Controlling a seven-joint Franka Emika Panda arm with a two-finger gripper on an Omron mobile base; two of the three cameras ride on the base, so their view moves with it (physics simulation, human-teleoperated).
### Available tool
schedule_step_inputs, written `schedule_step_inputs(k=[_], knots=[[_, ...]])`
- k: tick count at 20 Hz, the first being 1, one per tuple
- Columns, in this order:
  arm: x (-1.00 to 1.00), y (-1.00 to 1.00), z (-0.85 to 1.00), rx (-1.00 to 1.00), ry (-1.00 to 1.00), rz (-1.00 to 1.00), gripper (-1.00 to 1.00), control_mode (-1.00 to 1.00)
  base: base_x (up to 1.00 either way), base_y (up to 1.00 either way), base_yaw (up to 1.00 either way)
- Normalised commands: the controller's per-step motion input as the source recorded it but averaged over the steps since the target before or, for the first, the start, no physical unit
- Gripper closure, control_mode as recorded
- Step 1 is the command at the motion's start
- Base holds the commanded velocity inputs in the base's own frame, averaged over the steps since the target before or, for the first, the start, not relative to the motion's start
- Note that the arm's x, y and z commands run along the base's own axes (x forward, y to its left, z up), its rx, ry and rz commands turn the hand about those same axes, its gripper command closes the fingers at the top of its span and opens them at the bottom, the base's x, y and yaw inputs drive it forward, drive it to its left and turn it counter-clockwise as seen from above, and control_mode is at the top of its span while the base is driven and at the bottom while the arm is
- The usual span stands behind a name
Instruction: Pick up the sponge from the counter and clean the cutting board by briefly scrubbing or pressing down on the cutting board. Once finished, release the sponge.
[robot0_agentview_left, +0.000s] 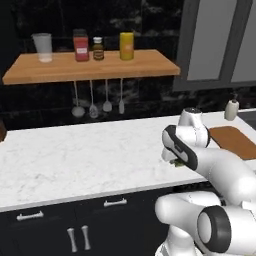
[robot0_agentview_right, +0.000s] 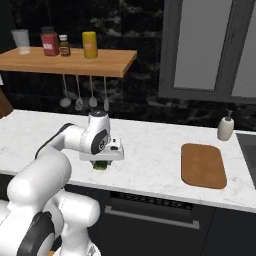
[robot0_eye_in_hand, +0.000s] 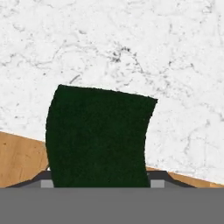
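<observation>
So, sponge grabbed, board not scrubbed yet.

The jaws (robot0_agentview_right: 102, 161) are pinching the sponge (robot0_agentview_right: 101, 165), just left of centre in the right base view and lifted off the white marble surface (robot0_agentview_right: 150, 150), or so I judge from the hand view, where the dark green block (robot0_eye_in_hand: 98, 135) hangs over marble with wood in the lower corners. Pickup looks done; carrying, pressing and letting go are left. The cutting board (robot0_agentview_right: 202, 165) sits well apart at the right, bare brown wood with rounded corners.

Dark marble wall (robot0_agentview_right: 135, 90), wooden shelf (robot0_agentview_left: 90, 67)
</observation>
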Motion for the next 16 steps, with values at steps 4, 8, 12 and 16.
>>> schedule_step_inputs(k=[4,8,12,16], knots=[[0.0,0.0,0.0,0.0,0.0,0.0,1.0,1.0,0.47,-1.0,0.0],[0.0,0.0,0.0,0.0,0.0,0.0,1.0,1.0,0.57,-1.0,0.0],[0.09,-0.25,-0.23,0.0,0.01,0.0,1.0,-1.0,0.28,-0.75,0.0],[0.24,-0.76,-0.81,0.0,0.0,0.01,1.0,-1.0,0.0,0.0,0.0]])
